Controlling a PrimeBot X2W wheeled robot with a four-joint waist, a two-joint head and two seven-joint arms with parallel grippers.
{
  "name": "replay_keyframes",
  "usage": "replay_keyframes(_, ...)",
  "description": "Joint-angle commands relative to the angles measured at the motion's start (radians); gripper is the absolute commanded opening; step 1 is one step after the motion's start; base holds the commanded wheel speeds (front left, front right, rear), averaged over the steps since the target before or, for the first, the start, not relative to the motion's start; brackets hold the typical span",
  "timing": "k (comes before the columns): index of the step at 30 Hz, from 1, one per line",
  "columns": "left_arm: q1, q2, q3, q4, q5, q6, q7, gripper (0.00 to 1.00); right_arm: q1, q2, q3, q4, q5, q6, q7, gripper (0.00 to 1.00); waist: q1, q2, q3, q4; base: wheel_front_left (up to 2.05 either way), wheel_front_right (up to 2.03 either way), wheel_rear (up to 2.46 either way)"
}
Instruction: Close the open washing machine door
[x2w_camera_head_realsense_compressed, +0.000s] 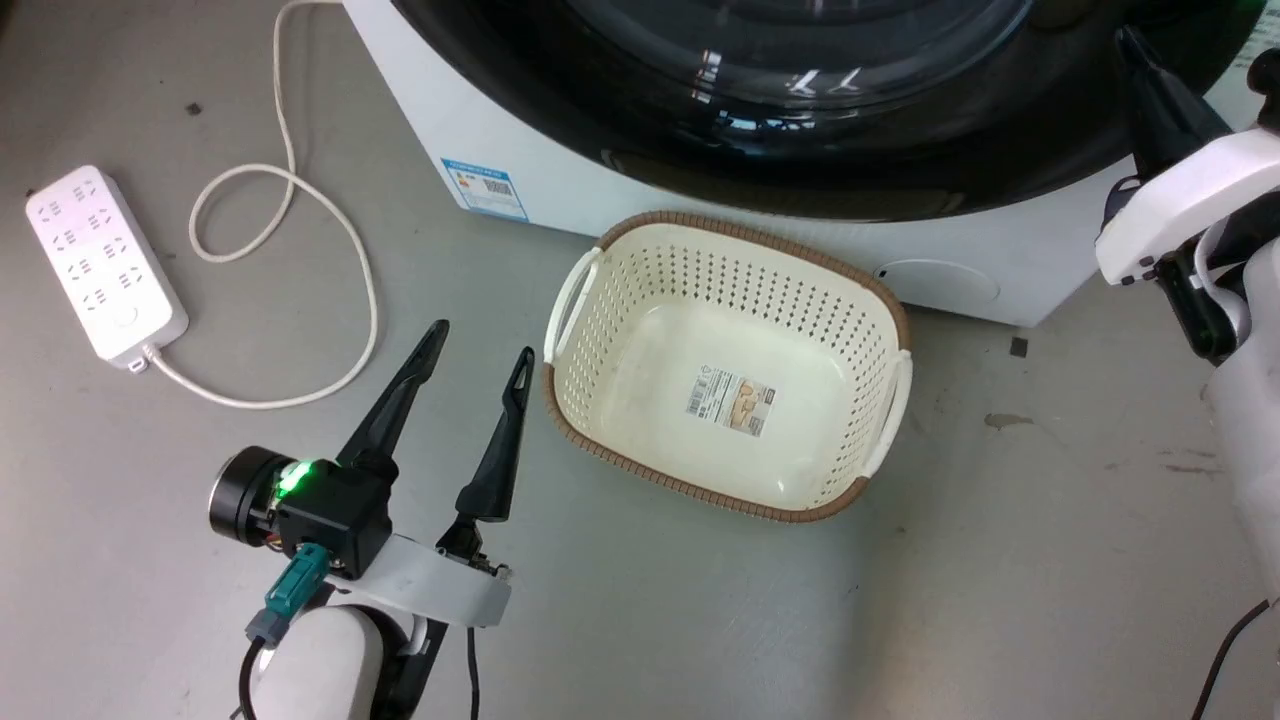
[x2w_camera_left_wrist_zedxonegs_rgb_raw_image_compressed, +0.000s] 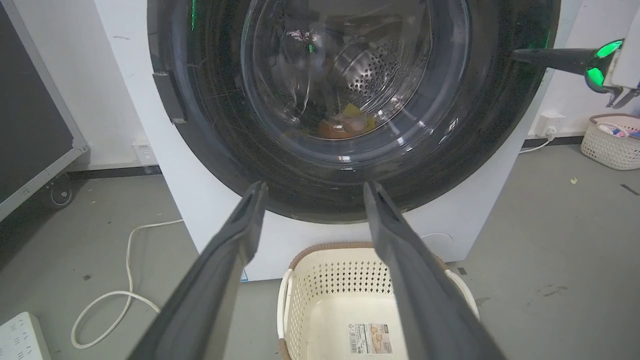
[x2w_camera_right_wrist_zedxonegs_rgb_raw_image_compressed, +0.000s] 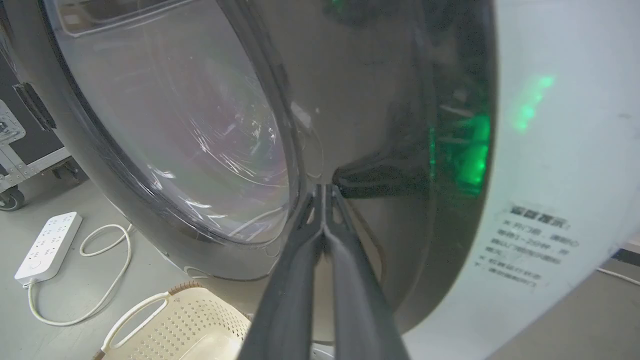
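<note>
Washing machine door (x2w_camera_left_wrist_zedxonegs_rgb_raw_image_compressed: 345, 80), glossy black ring round bulging clear glass, sits flush against the white washing machine (x2w_camera_head_realsense_compressed: 560, 185), steel drum visible through it.

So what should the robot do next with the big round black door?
Probably ease the right gripper back a little. The large round glossy black-ringed glass door already looks flat against the white washing machine, and the shut jaws' tips touch its ring.

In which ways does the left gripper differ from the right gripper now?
The left gripper is open, the right gripper shut. The left gripper hovers near the basket, away from the washing machine door; the right gripper's tips are at its black ring. Both have long dark fingers.
</note>
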Motion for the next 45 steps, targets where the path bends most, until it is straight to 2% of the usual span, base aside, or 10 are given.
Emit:
replay_keyframes(1,-0.006,-0.003,0.004,0.004,0.002,-0.004,-0.004,1.0,-0.029,-0.022,-0.024,0.006,0.003,-0.012,-0.011,0.0,0.0,-0.0001,-0.017,-0.006,0.0,0.0,0.0)
replay_keyframes(5,0.004,-0.007,0.011,0.013,0.003,-0.004,-0.004,1.0,0.006,-0.006,-0.022,0.007,0.012,-0.012,-0.015,0.04,0.0,-0.0001,-0.058,-0.019,0.0,0.0,0.0)
replay_keyframes(6,0.009,-0.008,0.014,0.015,0.004,-0.004,-0.004,1.0,0.022,-0.002,-0.023,-0.001,0.016,-0.012,-0.015,0.36,0.0,-0.0001,-0.072,-0.024,0.0,0.0,0.0)
replay_keyframes(7,0.015,-0.01,0.019,0.02,0.005,-0.004,-0.004,1.0,0.041,0.004,-0.03,-0.024,0.02,-0.012,-0.016,0.87,0.0,-0.0001,-0.091,-0.032,0.0,0.0,0.0)
replay_keyframes(8,0.022,-0.011,0.024,0.024,0.006,-0.004,-0.004,1.0,0.067,0.012,-0.034,-0.048,0.025,-0.012,-0.016,1.0,0.0,-0.0001,-0.109,-0.039,0.0,0.0,0.0)
replay_keyframes(14,0.071,-0.021,0.052,0.061,0.014,-0.004,-0.004,1.0,0.285,0.041,-0.035,-0.237,0.048,-0.012,-0.016,1.0,0.0,-0.0001,-0.228,-0.092,0.0,0.0,0.0)
replay_keyframes(20,0.128,-0.035,0.098,0.096,0.007,-0.004,-0.004,1.0,0.548,0.083,-0.066,-0.482,0.001,-0.012,-0.016,1.0,0.0,-0.0001,-0.326,-0.153,0.0,0.0,0.0)
replay_keyframes(28,0.17,-0.042,0.126,0.139,-0.005,-0.004,-0.004,1.0,0.807,0.18,-0.148,-0.666,-0.063,-0.012,-0.016,1.0,0.0,-0.0001,-0.372,-0.213,0.0,0.0,0.0)
replay_keyframes(35,0.183,-0.054,0.152,0.17,0.001,-0.004,-0.004,1.0,0.945,0.224,-0.181,-0.775,-0.124,-0.012,-0.016,1.0,0.0,-0.0001,-0.378,-0.229,0.0,0.0,0.0)
replay_keyframes(45,0.192,-0.076,0.186,0.188,0.022,-0.004,-0.004,1.0,0.993,0.227,-0.149,-0.767,-0.086,-0.012,-0.016,1.0,0.0,-0.0001,-0.384,-0.224,0.0,0.0,0.0)
